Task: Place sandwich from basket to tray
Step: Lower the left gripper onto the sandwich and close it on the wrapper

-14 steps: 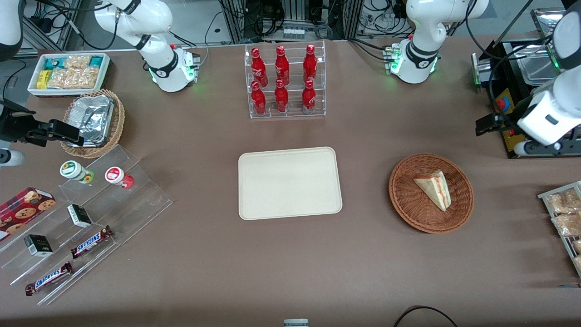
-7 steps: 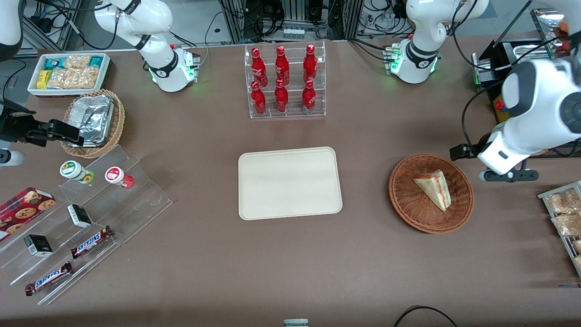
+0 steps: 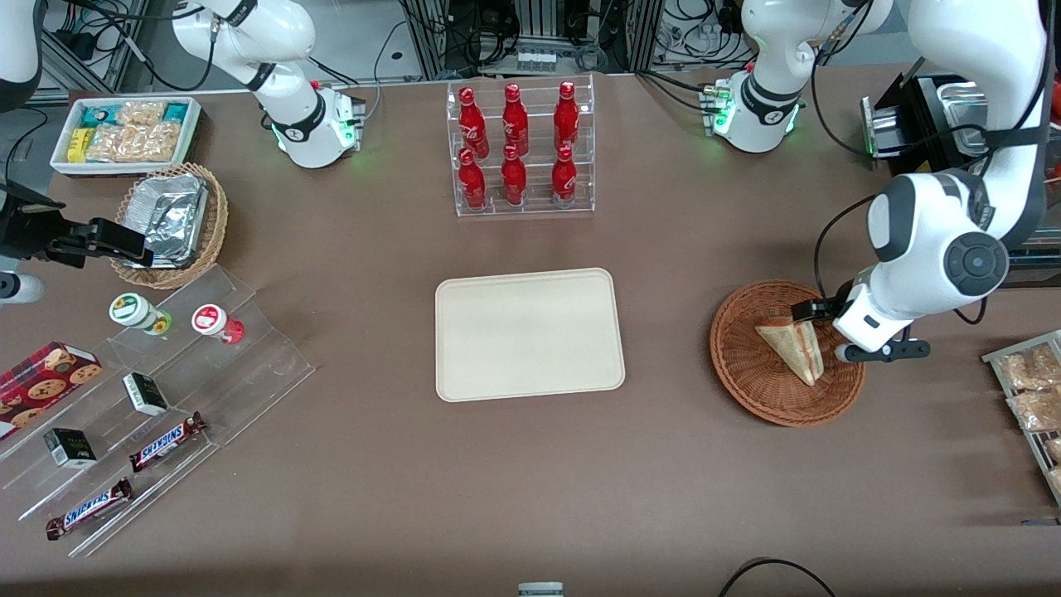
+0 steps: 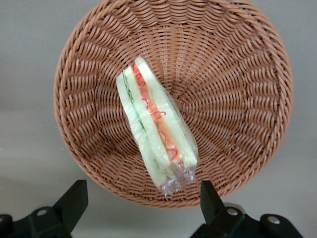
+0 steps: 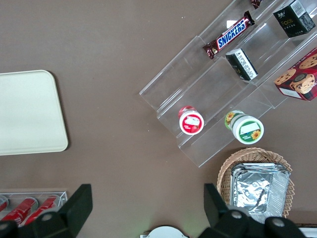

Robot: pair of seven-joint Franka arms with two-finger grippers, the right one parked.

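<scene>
Sandwich: the clear-wrapped triangular white-bread wedge with red and green filling [image 4: 156,134] lies on its side in the round reddish-brown woven wicker basket [image 3: 750,373].
Gripper: the left arm's black two-finger gripper [image 4: 141,198] hangs over the basket's edge toward the working arm's end, fingers spread wide, gripping nothing.
Wrist view only: crinkled wrap and separate filling layers; both fingertips [image 4: 74,196] clear of the sandwich.
Front view: the flat cream rectangular tray with rounded corners [image 3: 529,333], bare, well apart from the basket.
Table: matte brown surface [image 3: 663,481].
</scene>
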